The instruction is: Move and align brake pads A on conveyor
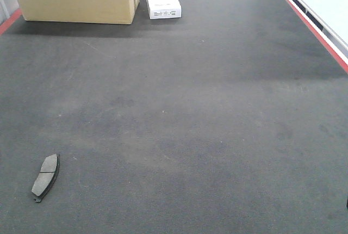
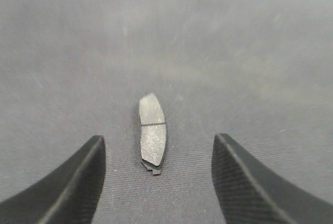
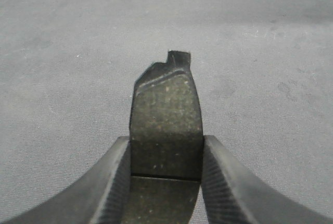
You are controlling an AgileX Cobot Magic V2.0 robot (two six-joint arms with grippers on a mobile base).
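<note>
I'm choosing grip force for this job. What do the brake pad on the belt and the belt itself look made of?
The brake pad looks like matte grey, finely speckled friction compound on a darker backing plate, possibly metal; that is uncertain. The conveyor looks like dark felt-like fabric: fine ribbed texture, no shine, pale scuffs.

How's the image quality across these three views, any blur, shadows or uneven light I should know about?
Exterior front view: sharp, but the conveyor is unevenly lit, darker across its far part, with shadow along the cardboard box. Left wrist view: the lying brake pad is crisp, the belt beyond it soft. Right wrist view: the held brake pad in the right gripper looks dark.
</note>
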